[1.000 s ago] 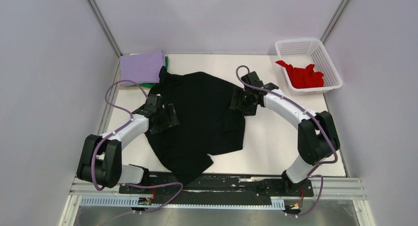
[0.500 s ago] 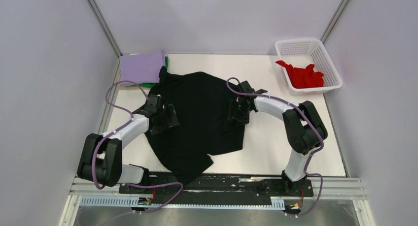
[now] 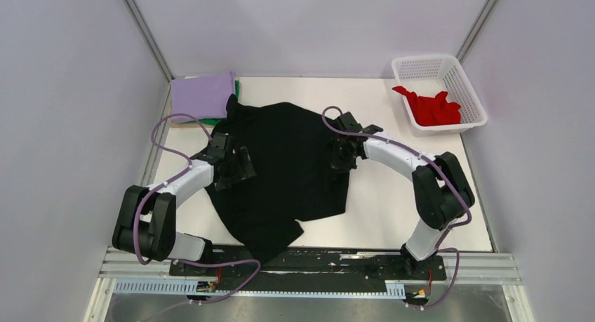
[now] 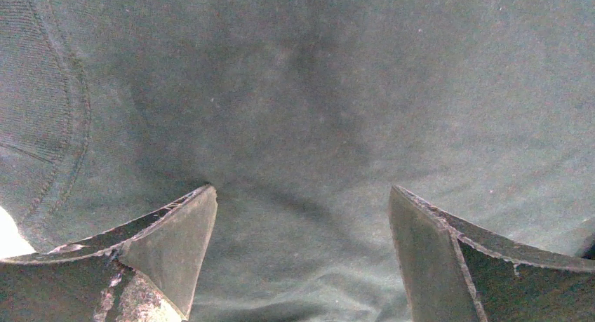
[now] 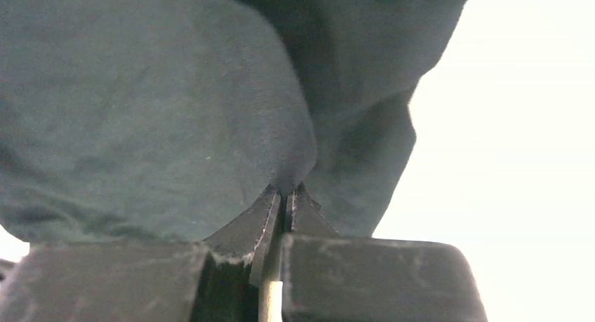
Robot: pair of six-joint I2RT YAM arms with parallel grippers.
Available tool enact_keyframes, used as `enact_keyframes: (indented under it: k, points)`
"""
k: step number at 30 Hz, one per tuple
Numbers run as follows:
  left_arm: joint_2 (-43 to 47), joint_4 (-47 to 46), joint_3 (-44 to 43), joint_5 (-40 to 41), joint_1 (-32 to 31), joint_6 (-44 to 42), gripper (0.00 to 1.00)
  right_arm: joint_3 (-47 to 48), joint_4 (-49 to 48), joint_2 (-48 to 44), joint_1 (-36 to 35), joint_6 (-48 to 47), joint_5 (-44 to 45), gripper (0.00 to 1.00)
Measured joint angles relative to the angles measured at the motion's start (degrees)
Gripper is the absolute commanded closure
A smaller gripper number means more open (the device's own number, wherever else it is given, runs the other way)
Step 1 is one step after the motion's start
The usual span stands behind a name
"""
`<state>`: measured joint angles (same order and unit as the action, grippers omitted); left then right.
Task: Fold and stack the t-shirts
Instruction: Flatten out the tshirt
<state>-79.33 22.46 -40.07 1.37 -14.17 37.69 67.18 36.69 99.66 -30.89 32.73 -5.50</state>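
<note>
A black t-shirt (image 3: 288, 168) lies spread and rumpled across the middle of the table. My left gripper (image 3: 235, 169) rests on its left side, jaws wide open, with black cloth (image 4: 302, 125) lying flat between the fingers (image 4: 175, 245). At the shirt's right edge my right gripper (image 3: 342, 153) is shut, pinching a fold of the black cloth (image 5: 210, 111) at its tips (image 5: 286, 194). A folded lilac t-shirt (image 3: 202, 95) lies on a green one (image 3: 236, 90) at the back left. A red t-shirt (image 3: 431, 106) lies crumpled in the basket.
A white lattice basket (image 3: 456, 73) stands at the back right corner. Bare white table (image 3: 400, 196) shows to the right of the black shirt. Grey walls close in the sides and back.
My right gripper came down onto the shirt's right edge and closed on the cloth. The left gripper shifted only slightly and stayed open.
</note>
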Motion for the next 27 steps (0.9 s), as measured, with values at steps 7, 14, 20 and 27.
enact_keyframes:
  k: [7, 14, 20, 27]
  points:
    - [-2.7, 0.6, -2.4, 0.7, 0.0, 0.9, 0.00, -2.0, 11.0, -7.6, 6.6, 5.3, 12.1, 0.98]
    - [-5.8, 2.3, -5.3, 0.8, 0.0, 1.1, 0.00, -14.1, 22.8, -17.5, 23.1, 12.6, 22.6, 0.33]
    - [-10.5, 5.9, -10.4, 0.9, 0.0, 0.8, 0.00, -12.7, 26.1, -18.4, 25.9, 16.9, 28.8, 0.00]
    - [-18.1, 10.4, -18.9, 0.3, 0.0, 0.2, 0.00, -12.6, 3.3, -19.7, 24.8, 9.0, 7.3, 0.00]
